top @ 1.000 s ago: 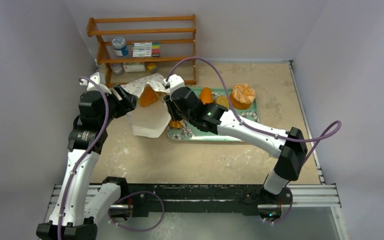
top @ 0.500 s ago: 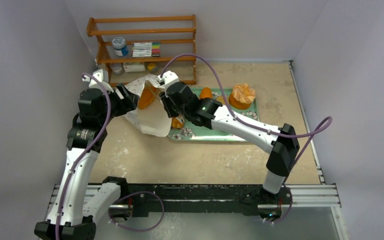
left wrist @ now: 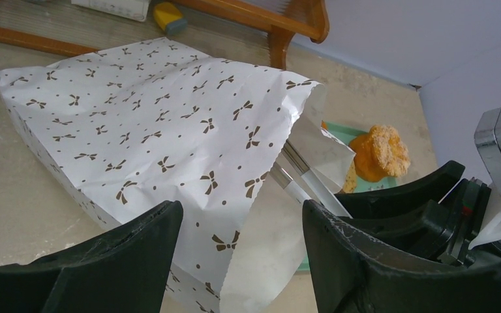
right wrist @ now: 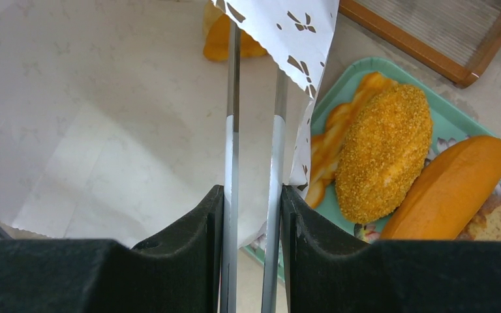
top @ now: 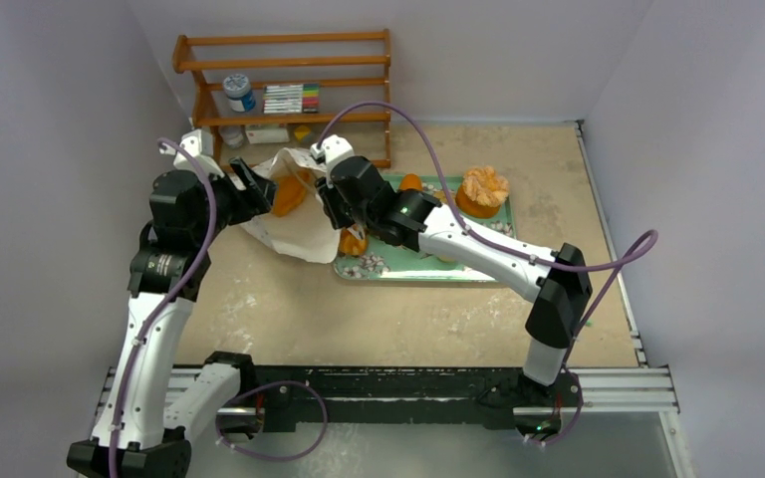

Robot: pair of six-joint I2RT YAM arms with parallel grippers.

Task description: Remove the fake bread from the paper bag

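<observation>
left gripper [left wrist: 238,218] gapes empty by the bow-printed white paper bag [left wrist: 150,111]; right gripper [right wrist: 251,195], pinching slim metal tongs [right wrist: 233,130], may snag paper instead of the orange toy bread [right wrist: 216,40].

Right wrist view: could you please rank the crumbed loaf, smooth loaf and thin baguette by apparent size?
Crumbed loaf, broadest.
Smooth loaf, similar length, narrower.
Thin baguette, partly hidden by the paper bag.

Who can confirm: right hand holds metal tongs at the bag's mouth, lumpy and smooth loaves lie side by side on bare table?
Not bare table: the lumpy loaf and smooth loaf lie side by side on the green tray, per right wrist view. Rest holds.
</observation>
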